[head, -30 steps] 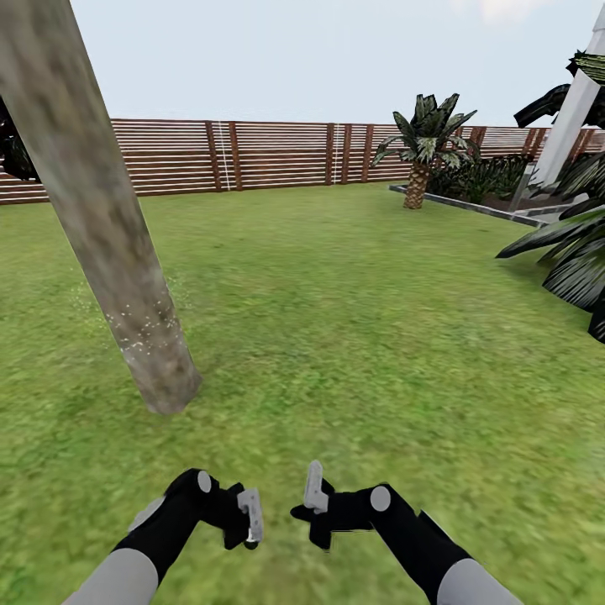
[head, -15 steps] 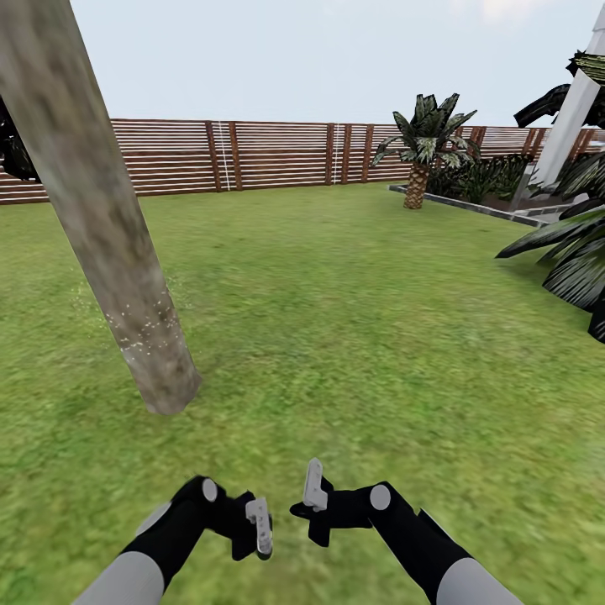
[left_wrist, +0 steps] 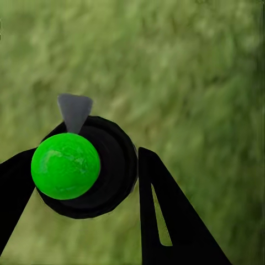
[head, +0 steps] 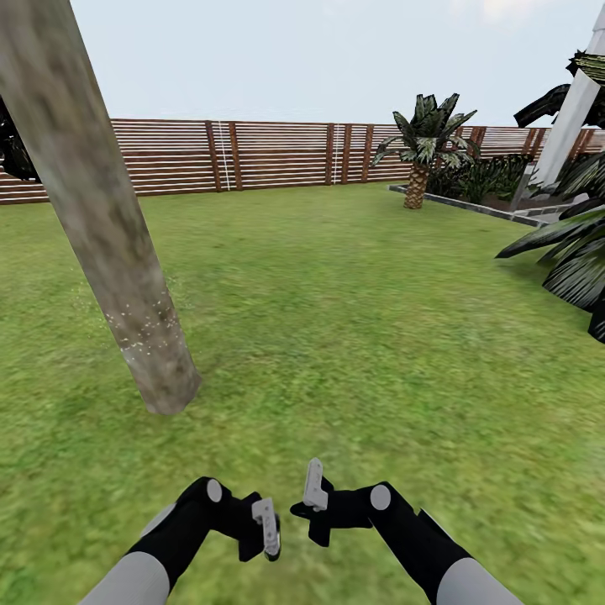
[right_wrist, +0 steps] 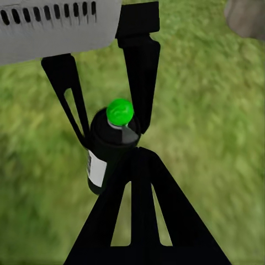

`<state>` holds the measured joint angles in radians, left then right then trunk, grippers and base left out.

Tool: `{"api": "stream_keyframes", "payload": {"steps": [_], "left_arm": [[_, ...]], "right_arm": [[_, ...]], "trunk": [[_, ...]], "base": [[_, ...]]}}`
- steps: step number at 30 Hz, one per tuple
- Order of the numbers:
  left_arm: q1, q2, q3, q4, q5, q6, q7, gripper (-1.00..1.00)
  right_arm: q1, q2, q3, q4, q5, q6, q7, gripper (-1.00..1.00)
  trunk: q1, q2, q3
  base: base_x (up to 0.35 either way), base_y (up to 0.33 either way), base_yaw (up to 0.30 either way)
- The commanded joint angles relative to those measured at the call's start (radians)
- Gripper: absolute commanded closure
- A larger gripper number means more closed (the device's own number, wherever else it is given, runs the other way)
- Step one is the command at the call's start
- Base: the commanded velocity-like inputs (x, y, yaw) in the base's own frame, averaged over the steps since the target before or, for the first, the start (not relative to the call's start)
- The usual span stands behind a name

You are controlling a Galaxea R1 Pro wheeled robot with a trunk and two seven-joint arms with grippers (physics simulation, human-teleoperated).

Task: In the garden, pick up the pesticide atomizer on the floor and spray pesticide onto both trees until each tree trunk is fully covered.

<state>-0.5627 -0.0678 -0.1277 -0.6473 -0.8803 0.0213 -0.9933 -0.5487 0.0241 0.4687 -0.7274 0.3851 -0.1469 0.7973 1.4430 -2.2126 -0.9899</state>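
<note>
**Ana:** Left claw (head: 267,538) has slid toward 3 o'clock since the earlier head view and now sits just beside the right claw (head: 314,491), low at 6 o'clock. Nothing else has shifted.

**Ben:** What is the left claw holding?

**Ana:** The pesticide atomizer (left_wrist: 113,165), a black bottle with a bright green ball on top and a small grey nozzle. In the left wrist view its black fingers (left_wrist: 157,221) press in on either side of the bottle, which hangs above the grass.

**Ben:** And the right claw?

**Ana:** In the right wrist view its two fingers meet at their tips, closed with nothing between them. They point at the bottle from very near; I cannot tell whether they touch it.

**Ben:** Where is the tree?

**Ana:** One thick, mottled grey-beige tree trunk (head: 101,218) rises from the floor (head: 361,336), a blurry green lawn, at 10 o'clock from the claws. Pale specks dot its lower part. A brown slatted fence (head: 277,155) runs across at 12 o'clock, with a short palm (head: 418,160) at 1 o'clock.
</note>
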Motion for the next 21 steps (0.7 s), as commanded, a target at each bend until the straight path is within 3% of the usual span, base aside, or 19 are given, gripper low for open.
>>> {"api": "stream_keyframes", "payload": {"steps": [1, 3, 5, 13, 21], "left_arm": [[0.000, 0.000, 0.000, -0.002, 0.014, 0.000, -0.005, 1.00], [0.000, 0.001, -0.003, -0.002, 0.063, -0.005, -0.007, 1.00], [0.000, 0.002, -0.004, -0.002, 0.076, -0.006, -0.008, 1.00], [0.000, 0.002, -0.004, 0.001, 0.083, -0.048, -0.011, 1.00], [0.000, 0.002, -0.004, 0.015, 0.081, -0.061, -0.051, 1.00]], "right_arm": [[0.000, 0.000, -0.001, 0.000, 0.011, -0.008, 0.000, 1.00], [0.000, 0.000, -0.001, 0.000, 0.011, -0.008, 0.000, 1.00], [0.000, 0.000, -0.001, 0.002, 0.011, -0.008, 0.000, 1.00], [0.000, -0.001, -0.001, 0.004, 0.011, -0.008, -0.001, 1.00], [0.000, -0.001, -0.002, 0.005, 0.011, -0.008, -0.001, 1.00]], "trunk": [[0.000, 0.000, -0.001], [0.000, 0.000, -0.001], [0.000, 0.000, -0.001], [0.000, 0.000, -0.001], [0.000, 0.000, -0.001]], "base": [[0.000, 0.000, 0.000], [0.000, 0.000, 0.000], [0.000, 0.000, 0.000], [0.000, 0.000, 0.000], [0.000, 0.000, 0.000]]}}
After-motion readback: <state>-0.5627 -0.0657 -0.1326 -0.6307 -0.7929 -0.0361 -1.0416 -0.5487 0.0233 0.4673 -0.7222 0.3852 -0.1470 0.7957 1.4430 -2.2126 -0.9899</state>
